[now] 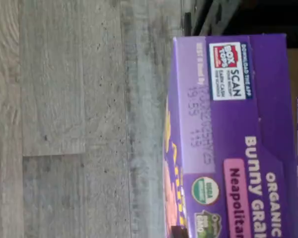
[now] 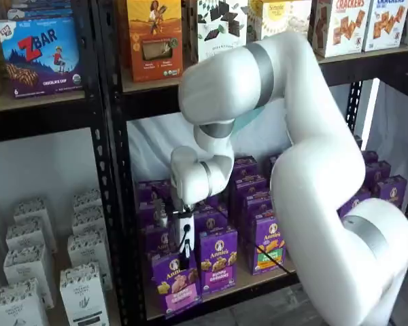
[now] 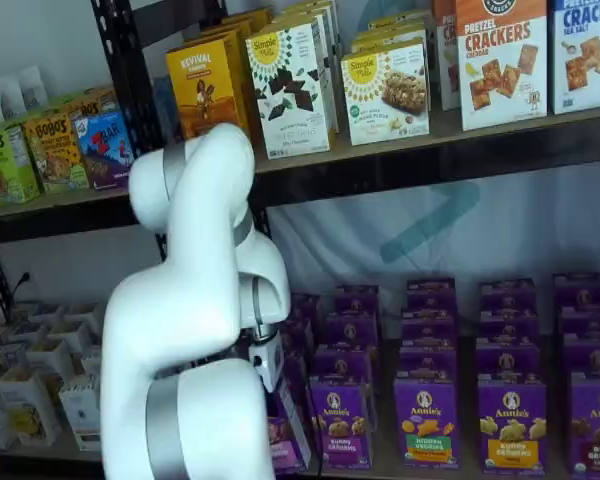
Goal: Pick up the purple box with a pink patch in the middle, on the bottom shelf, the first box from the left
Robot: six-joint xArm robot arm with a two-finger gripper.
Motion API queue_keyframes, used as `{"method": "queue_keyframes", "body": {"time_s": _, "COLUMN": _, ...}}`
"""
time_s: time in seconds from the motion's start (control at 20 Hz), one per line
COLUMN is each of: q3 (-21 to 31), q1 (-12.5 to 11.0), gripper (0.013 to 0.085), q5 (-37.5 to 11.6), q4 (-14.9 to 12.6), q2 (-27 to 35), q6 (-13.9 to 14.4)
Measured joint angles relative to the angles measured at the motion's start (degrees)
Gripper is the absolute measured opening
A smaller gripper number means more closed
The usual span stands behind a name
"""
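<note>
The purple box (image 2: 175, 284) with its pink band stands at the front left of the bottom shelf (image 2: 253, 280), a light wooden board. My gripper (image 2: 185, 262) comes down from the white arm onto the box's top, its black fingers closed on the upper edge. The wrist view shows this box (image 1: 228, 139) from very close, with a pink "Neapolitan" patch and a Box Tops label, and just a dark fingertip at the bottom edge. In a shelf view the arm hides most of the box (image 3: 285, 440) and the fingers.
A like carton with a purple band (image 2: 217, 261) stands right beside the held box, then one with a green band (image 2: 268, 248), with more rows behind. A black upright (image 2: 115, 170) rises close on the left. White cartons (image 2: 81, 292) fill the neighbouring bay. Grey plank floor (image 1: 64, 119) lies below.
</note>
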Motion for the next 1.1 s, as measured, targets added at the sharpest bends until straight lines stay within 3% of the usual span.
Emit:
{"method": "queue_keyframes", "body": {"time_s": 0.2, "q3": 5.1, "q1": 0.2, "gripper": 0.0290, "q5": -1.7, "q4": 0.2, "q2": -3.7, "q6": 0.0}}
{"method": "queue_keyframes", "body": {"time_s": 0.4, "q3": 9.5, "q1": 0.3, "gripper": 0.0290, "q5": -2.7, "q4": 3.1, "q2": -7.2, "q6": -2.7}}
{"method": "queue_keyframes", "body": {"time_s": 0.85, "q3": 20.5, "q1": 0.5, "gripper": 0.0290, "q5": -5.9, "q4": 2.9, "q2": -15.5, "q6": -2.6}}
{"method": "queue_keyframes", "body": {"time_s": 1.1, "q3": 24.1, "q1": 0.6, "gripper": 0.0290, "q5": -7.5, "q4": 4.9, "q2": -18.2, "q6": -4.3}}
